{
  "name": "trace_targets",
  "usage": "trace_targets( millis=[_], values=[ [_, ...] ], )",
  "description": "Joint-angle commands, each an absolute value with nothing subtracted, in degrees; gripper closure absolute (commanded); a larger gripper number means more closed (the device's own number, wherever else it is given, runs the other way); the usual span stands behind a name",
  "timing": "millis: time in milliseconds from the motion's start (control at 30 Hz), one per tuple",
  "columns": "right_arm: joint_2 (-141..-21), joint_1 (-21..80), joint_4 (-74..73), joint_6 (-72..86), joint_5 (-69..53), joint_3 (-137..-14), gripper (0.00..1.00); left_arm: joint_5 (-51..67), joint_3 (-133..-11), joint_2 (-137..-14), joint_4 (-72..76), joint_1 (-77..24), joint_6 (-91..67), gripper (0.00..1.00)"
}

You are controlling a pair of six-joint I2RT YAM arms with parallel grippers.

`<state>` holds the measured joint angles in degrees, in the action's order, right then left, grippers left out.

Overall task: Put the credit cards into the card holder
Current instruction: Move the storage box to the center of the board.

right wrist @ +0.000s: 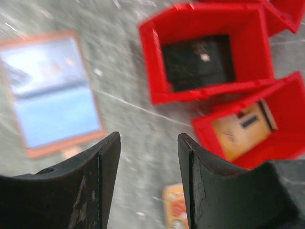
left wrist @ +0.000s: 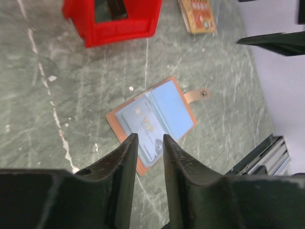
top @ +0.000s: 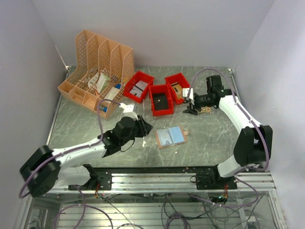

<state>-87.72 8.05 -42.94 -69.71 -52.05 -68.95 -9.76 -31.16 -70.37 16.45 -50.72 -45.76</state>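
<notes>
The card holder [top: 170,137] lies open and flat on the marble table, salmon-pink rim around light-blue pockets, its snap tab [left wrist: 204,94] sticking out to the side. A pale blue card [left wrist: 138,125] sits in one pocket. My left gripper [left wrist: 148,139] hovers just left of the holder [left wrist: 177,106], jaws a narrow gap apart with nothing between them. An orange credit card [top: 206,110] lies flat near the red bins. My right gripper [right wrist: 148,138] hangs open and empty just above and beside that card [right wrist: 175,210]. The holder [right wrist: 50,90] looks blurred in the right wrist view.
Three red bins [top: 160,99] stand in a row at the back, one holding a tan item [right wrist: 238,129], one something dark [right wrist: 198,62]. An orange lattice file rack [top: 95,71] fills the back left. A metal rail [top: 157,179] runs along the near edge.
</notes>
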Motion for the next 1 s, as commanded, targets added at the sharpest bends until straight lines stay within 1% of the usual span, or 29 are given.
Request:
trace_targets(
  millis=[0, 33, 100, 233, 300, 467, 700, 833, 967],
  values=[
    [-94.2, 7.9, -35.4, -86.5, -37.5, -73.6, 0.48, -18.2, -27.0, -61.1, 9.4, -50.8, -43.3, 0.56],
    [-97.0, 7.9, -33.7, -85.2, -36.0, -75.3, 0.5, -18.3, -25.7, -59.3, 9.5, -50.8, -43.8, 0.54],
    [-102.1, 7.9, -31.9, -82.5, -34.0, -80.3, 0.65, -18.0, -23.4, -55.7, 10.1, -50.8, -44.7, 0.52],
    [-112.3, 7.9, -34.3, -79.8, -32.5, -91.2, 0.89, -17.0, -20.2, -50.8, 9.4, -50.6, -46.0, 0.51],
    [-116.7, 7.9, -34.9, -79.4, -31.7, -95.3, 0.98, -17.2, -19.4, -49.2, 8.8, -50.6, -46.4, 0.51],
    [-123.5, 7.9, -38.1, -81.6, -30.5, -102.7, 1.0, -17.8, -18.4, -47.2, 8.2, -50.6, -46.8, 0.51],
    [-131.2, 7.9, -46.0, -86.0, -28.4, -110.8, 0.99, -17.6, -19.9, -48.9, 7.2, -50.5, -45.5, 0.51],
    [-134.2, 7.9, -55.4, -91.8, -27.5, -115.3, 1.0, -17.0, -20.5, -49.3, 6.2, -50.6, -45.5, 0.51],
    [-133.8, 7.8, -60.1, -95.1, -25.5, -113.7, 1.0, -17.0, -19.1, -48.3, 7.4, -50.6, -46.1, 0.51]
  ],
)
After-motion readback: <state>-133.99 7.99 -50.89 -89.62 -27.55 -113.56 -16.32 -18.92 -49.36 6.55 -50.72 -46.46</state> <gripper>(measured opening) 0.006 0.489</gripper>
